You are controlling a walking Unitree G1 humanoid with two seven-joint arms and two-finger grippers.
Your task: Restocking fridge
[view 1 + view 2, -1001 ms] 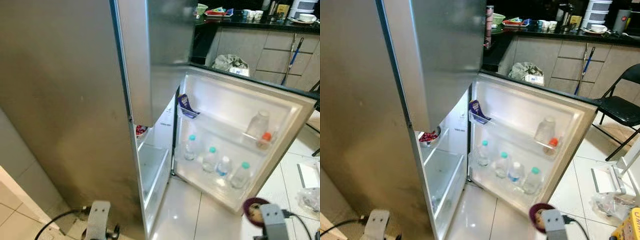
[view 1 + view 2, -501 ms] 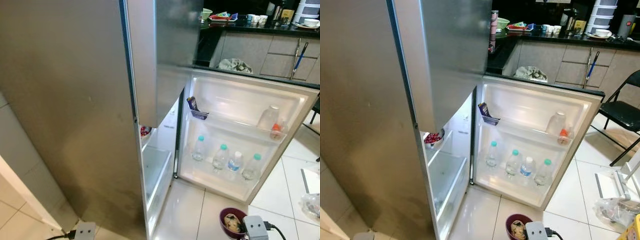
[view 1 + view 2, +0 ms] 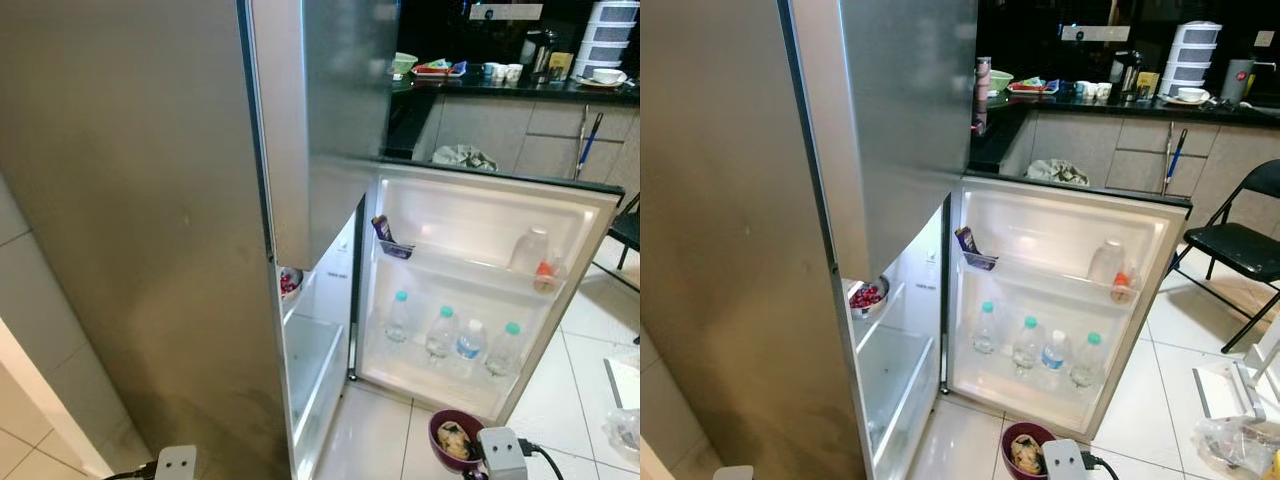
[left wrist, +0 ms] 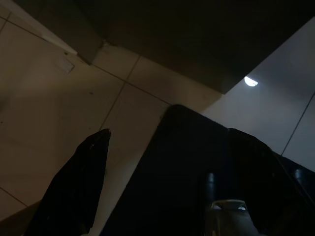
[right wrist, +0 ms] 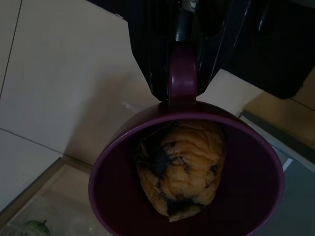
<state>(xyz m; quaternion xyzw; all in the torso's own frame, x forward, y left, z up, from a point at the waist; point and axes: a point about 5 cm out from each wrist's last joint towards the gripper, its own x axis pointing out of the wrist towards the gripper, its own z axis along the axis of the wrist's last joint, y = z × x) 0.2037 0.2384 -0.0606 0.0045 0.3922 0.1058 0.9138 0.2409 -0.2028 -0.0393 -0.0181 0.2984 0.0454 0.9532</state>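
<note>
The steel fridge (image 3: 150, 200) stands with its lower door (image 3: 480, 210) swung open to the right. Several water bottles (image 3: 441, 332) line the door's bottom rack, and a blue packet (image 3: 388, 235), a clear jar (image 3: 528, 250) and an orange-capped bottle (image 3: 545, 275) sit higher up. Inside, a bowl of red berries (image 3: 866, 297) rests above a clear drawer (image 3: 310, 350). My right gripper (image 5: 182, 73) is shut on the handle of a purple cup (image 3: 452, 440) holding brownish food, low in front of the door. My left gripper (image 4: 170, 135) hangs open over the floor tiles.
A dark counter (image 3: 1110, 105) behind the door carries cups, bowls and stacked white containers (image 3: 1195, 55). A black folding chair (image 3: 1240, 245) stands at the right, with a plastic bag (image 3: 1230, 440) on the floor. White tiles (image 3: 365, 445) lie before the fridge.
The camera has risen and drawn back, so the fridge sits lower and farther in the picture. The purple cup stays in my right gripper and now sits nearer the door.
</note>
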